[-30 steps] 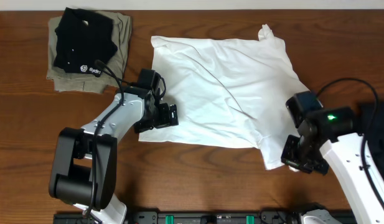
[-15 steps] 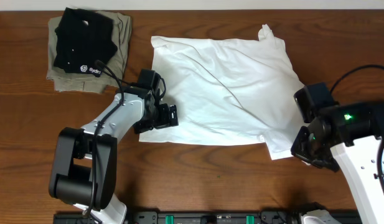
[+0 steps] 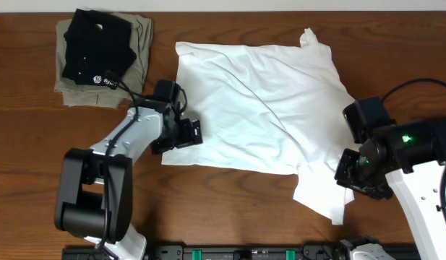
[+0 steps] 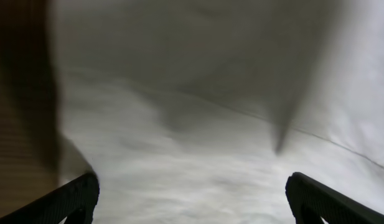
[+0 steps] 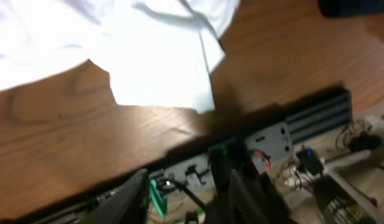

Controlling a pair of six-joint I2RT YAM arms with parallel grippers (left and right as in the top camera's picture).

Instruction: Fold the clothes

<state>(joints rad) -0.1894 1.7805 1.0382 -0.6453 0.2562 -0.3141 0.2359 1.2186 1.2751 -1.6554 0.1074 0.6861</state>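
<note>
white-shelled arms (image 3: 125, 141) with black joints (image 3: 89, 195), black cables (image 3: 121, 83), one green light (image 3: 406, 137).

We count one white shirt (image 3: 259, 101), one black folded garment (image 3: 92, 47) and one olive folded garment (image 3: 139, 54) on one table (image 3: 35, 159).

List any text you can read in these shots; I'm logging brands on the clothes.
Black garment: a round white logo and a short white word near its lower edge, only partly readable, about "Syd…".
White shirt: no print shows.
Boards past the table edge, right wrist view: blurred, nothing readable.
</note>
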